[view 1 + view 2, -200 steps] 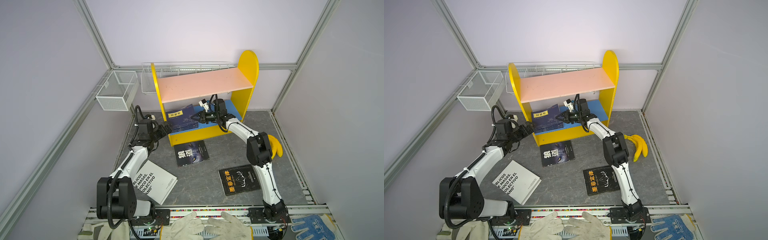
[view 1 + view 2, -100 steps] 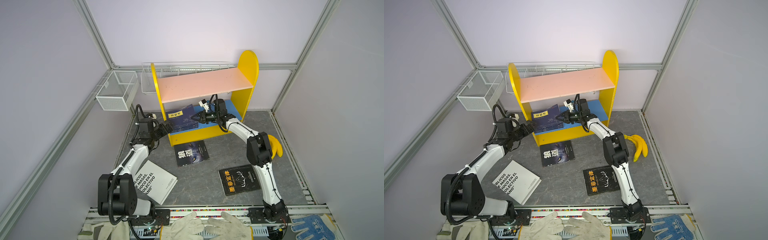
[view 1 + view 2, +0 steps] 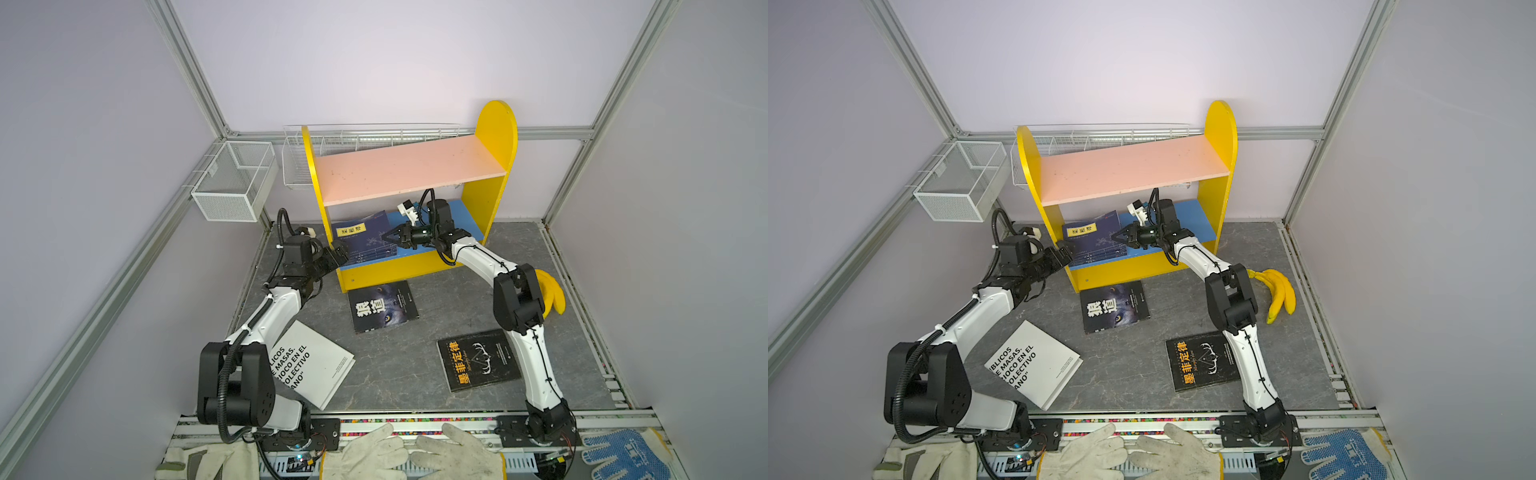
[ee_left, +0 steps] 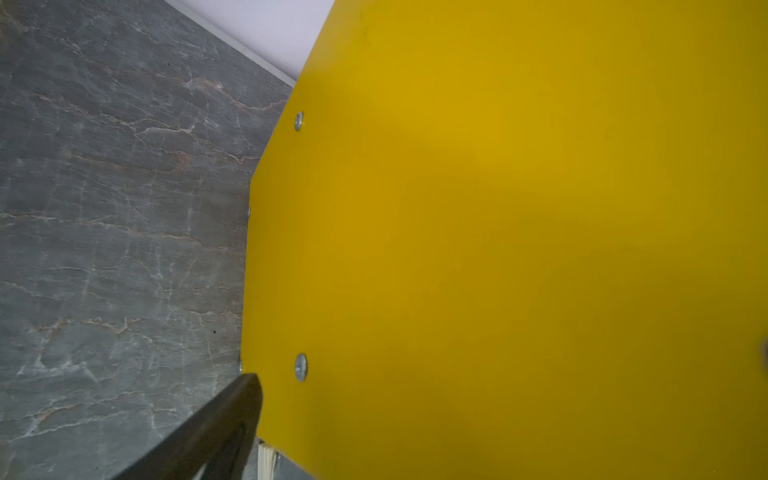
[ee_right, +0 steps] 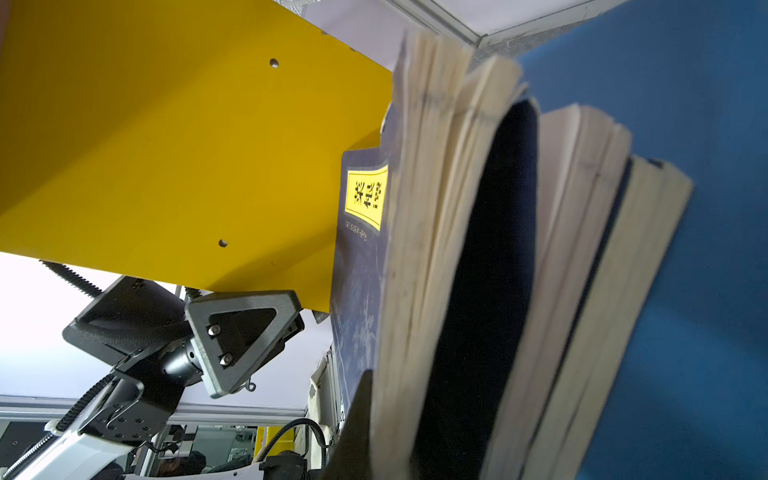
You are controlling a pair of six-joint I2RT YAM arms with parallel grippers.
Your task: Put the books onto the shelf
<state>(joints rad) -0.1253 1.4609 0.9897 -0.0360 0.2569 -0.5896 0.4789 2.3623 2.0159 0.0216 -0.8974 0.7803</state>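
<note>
Left claw [image 3: 339, 253] beside shelf [image 3: 491, 195] front corner

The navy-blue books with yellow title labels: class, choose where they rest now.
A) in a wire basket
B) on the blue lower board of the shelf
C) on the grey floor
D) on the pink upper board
B: in both top views the navy-blue books rest on the blue lower board of the shelf, beneath the pink upper board.
</note>
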